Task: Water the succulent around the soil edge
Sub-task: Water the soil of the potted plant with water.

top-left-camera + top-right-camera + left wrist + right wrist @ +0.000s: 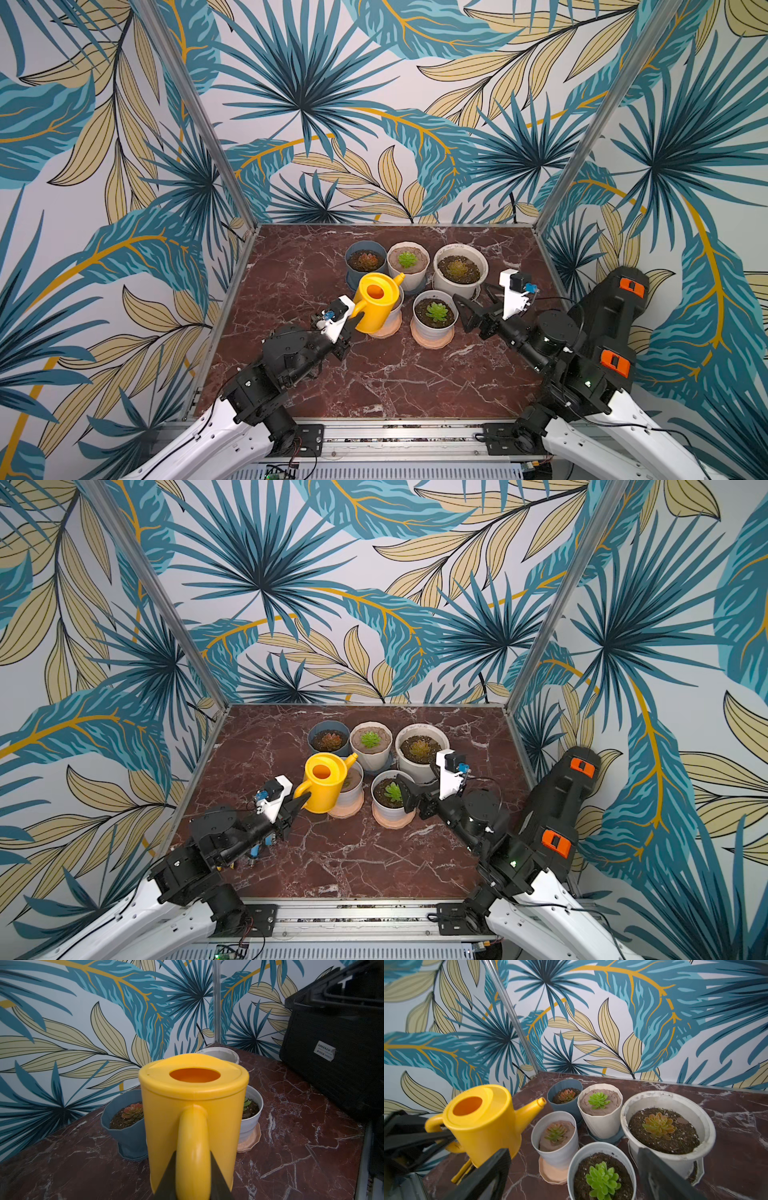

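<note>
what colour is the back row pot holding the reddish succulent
Slate blue. The pot shows best in the right wrist view.

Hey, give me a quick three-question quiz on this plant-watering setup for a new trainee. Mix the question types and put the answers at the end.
1. True or false: the left gripper is shut on the handle of the yellow watering can.
2. The succulent in the blue pot is: A reddish, B bright green, C white.
3. Fill in: the right gripper has its jaws ___.
Key: 1 true; 2 A; 3 open.
</note>
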Tool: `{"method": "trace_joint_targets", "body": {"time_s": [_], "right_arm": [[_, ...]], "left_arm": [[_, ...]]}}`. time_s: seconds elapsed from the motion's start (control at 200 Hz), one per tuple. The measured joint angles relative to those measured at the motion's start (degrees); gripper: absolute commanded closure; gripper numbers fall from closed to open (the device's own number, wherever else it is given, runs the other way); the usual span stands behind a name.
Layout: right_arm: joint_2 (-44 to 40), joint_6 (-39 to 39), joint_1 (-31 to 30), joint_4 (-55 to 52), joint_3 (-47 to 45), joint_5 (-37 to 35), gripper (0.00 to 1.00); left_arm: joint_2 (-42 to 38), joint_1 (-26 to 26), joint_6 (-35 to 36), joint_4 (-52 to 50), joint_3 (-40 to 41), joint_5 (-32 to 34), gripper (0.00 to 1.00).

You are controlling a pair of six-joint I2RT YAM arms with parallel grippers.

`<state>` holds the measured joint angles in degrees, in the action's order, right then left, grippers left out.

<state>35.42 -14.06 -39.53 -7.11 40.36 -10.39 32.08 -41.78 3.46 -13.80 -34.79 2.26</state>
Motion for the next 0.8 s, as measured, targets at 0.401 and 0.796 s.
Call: {"method": "trace_joint_targets", "body": {"time_s": [0.401, 0.796], "right_arm": [[-0.31, 3.45, 0.00, 7.48, -7.85, 0.13, 0.01], [1.73, 3.85, 0.00, 8.81, -7.85, 0.11, 0.01]], "left_arm": [[-0.31, 2.47, -2.84, -17.84, -6.10, -1.75, 1.00], [4.52, 2.47, -1.73, -21.35, -8.57, -2.08, 1.00]]}}
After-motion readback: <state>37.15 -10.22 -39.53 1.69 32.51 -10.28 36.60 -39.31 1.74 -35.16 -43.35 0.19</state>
